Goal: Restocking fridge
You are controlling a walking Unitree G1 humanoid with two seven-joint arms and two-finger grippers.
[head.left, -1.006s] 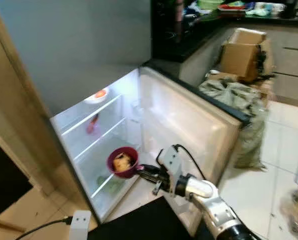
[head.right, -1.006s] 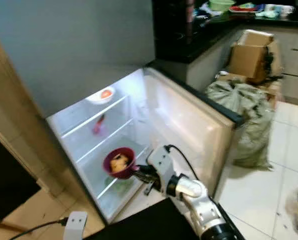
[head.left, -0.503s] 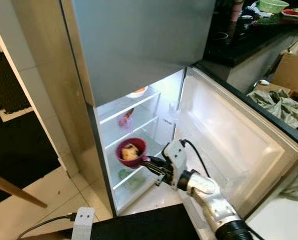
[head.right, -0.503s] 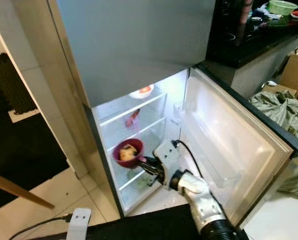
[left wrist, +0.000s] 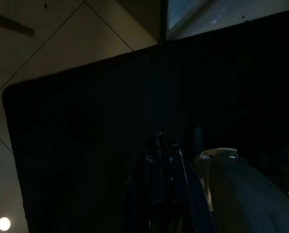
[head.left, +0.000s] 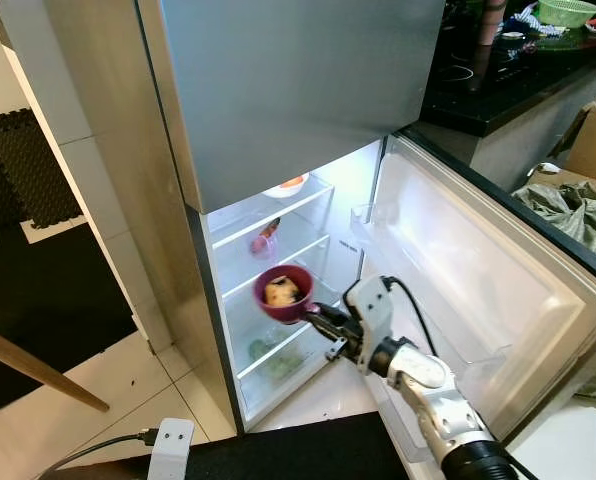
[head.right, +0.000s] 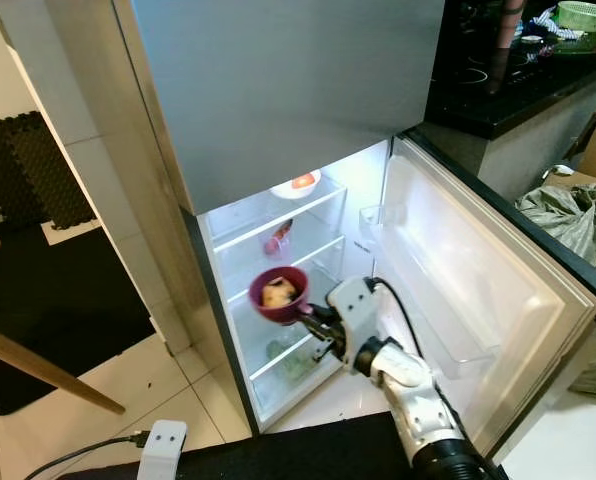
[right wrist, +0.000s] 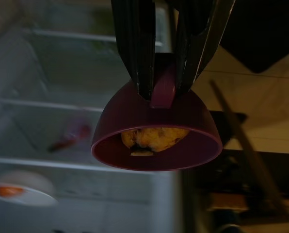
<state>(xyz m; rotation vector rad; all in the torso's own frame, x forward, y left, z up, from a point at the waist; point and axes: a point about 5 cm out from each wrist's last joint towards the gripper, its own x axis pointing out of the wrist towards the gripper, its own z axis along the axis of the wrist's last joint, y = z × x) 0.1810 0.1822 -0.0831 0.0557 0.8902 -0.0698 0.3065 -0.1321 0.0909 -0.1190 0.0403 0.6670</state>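
Our right gripper (head.left: 313, 314) pinches the handle of the maroon bowl (head.left: 284, 293), holding it at the open fridge (head.left: 278, 270) mouth, level with the middle shelf (head.left: 278, 265). The door (head.left: 478, 270) stands wide beside it. No writing is legible.

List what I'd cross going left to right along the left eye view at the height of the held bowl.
Dark floor mat → grey fridge side panel → maroon bowl with food, held at the shelves → right tool gripping the bowl's handle → open fridge door.
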